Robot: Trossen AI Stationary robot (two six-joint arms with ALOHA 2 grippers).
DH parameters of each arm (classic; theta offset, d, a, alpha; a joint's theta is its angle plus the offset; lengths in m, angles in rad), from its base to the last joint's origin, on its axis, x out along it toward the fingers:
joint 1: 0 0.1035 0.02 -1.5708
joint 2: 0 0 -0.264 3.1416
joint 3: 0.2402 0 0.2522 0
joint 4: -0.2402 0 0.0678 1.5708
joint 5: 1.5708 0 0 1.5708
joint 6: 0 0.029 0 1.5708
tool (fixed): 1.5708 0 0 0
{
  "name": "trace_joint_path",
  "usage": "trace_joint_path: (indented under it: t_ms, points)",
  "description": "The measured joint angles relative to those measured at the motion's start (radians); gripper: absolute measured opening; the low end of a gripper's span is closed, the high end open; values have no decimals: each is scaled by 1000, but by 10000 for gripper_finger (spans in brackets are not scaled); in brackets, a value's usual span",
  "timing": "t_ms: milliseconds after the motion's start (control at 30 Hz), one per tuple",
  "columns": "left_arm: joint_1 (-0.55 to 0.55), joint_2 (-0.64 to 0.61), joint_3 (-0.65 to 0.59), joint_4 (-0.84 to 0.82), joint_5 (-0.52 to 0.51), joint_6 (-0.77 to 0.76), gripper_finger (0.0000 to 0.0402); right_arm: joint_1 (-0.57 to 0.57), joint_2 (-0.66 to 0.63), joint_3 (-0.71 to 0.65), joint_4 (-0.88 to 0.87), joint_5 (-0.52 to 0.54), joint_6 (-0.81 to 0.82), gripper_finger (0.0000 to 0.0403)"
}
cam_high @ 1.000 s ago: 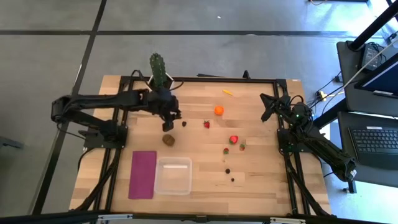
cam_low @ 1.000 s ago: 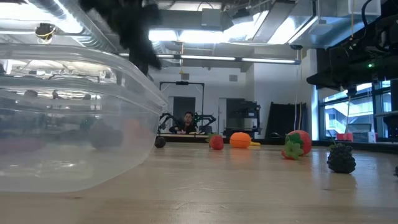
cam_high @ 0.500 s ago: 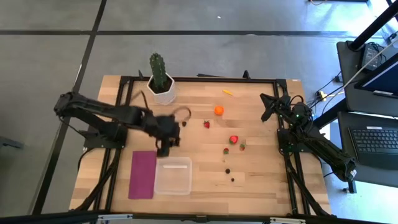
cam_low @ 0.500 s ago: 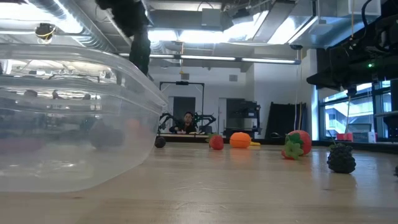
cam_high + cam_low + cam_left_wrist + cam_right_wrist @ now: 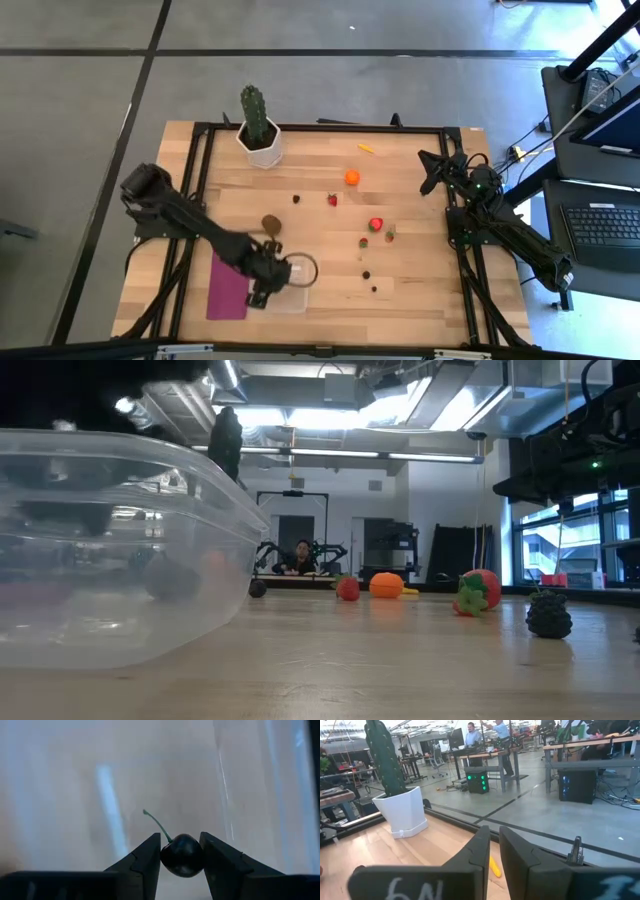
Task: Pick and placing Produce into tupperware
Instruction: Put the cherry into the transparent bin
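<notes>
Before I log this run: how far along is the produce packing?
Done: nothing shows inside the tupperware yet. In hand: the left pincer grips a dark cherry over the tub. Left: the kiwi, orange, strawberries, dark berries and yellow piece lie on the table. The right pincer waits shut at the far right.

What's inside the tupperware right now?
In the high view the left gripper covers most of the tupperware. The left wrist view shows it shut on a dark cherry above the clear floor. No fruit shows lying inside; the covered part cannot be checked.
</notes>
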Motion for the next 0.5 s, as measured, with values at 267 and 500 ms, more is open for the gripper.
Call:
trace_joint_path:
  t_ms: [267,500]
  points:
    - [-45,95,0,0,11,-99,116,0,0,0,0,0,3,46]
    - [-43,97,0,1,11,-125,159,0,0,0,0,0,52,46]
